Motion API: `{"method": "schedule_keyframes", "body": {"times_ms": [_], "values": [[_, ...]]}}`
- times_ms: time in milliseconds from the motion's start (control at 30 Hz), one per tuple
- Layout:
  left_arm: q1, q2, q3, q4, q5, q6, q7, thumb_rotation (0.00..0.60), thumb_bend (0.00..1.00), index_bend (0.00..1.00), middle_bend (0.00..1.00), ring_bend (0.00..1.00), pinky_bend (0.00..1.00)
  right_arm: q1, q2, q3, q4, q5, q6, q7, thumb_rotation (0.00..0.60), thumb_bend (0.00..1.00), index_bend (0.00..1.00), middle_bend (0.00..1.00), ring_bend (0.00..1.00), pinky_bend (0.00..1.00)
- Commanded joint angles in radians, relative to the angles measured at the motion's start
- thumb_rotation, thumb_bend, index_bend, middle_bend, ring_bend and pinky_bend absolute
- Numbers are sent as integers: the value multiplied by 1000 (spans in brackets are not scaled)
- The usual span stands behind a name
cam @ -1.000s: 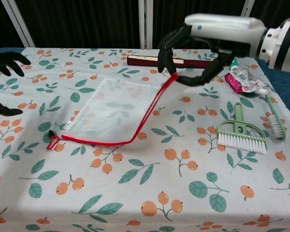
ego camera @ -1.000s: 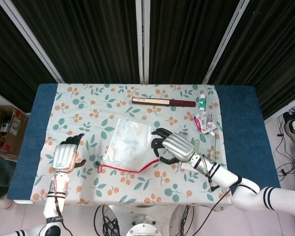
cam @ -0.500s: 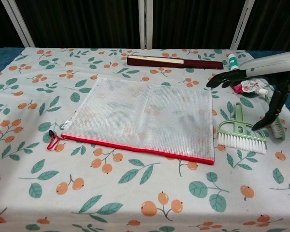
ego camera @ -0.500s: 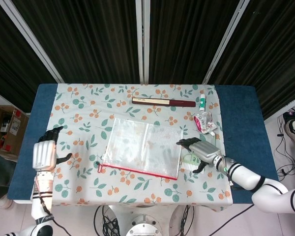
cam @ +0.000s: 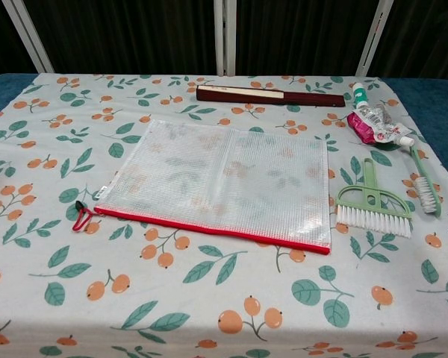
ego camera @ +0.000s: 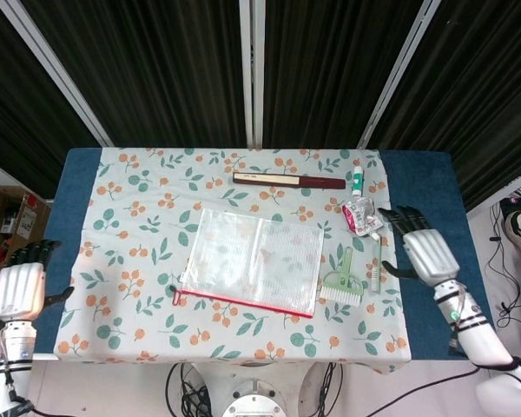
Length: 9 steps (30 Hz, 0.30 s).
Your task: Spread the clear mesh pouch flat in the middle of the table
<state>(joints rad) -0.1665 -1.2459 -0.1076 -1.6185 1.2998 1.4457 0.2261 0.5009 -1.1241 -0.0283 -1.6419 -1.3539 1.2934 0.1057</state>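
- Bright, even light from above; only thin, soft shadows under things on the tablecloth [cam: 209, 313].
- Faint sheen on the mesh pouch [cam: 224, 179], no harsh glare.
- Sharp in both views, without motion blur.
- Near black behind the far curtains [ego camera: 156, 69].

The clear mesh pouch [ego camera: 253, 260] lies flat mid-surface [ego camera: 130, 187], red edge nearest the robot. The left hand [ego camera: 19, 289] hangs beyond the left edge, the right hand [ego camera: 427, 255] beyond the right, both holding nothing, fingers apart.
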Motion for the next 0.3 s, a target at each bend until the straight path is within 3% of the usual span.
{"method": "schedule_keyframes", "body": {"times_ms": [33, 300], "values": [[41, 44, 41, -28, 35, 25, -23, 600, 25, 230, 206, 164, 205, -143, -15, -27, 47, -70, 149, -4, 600, 176, 0, 113, 0, 0], [147, 45, 107, -87, 128, 168, -39, 600, 25, 230, 206, 164, 204, -283, -4, -61, 96, -126, 268, 102, 600, 176, 8, 112, 0, 0]]}}
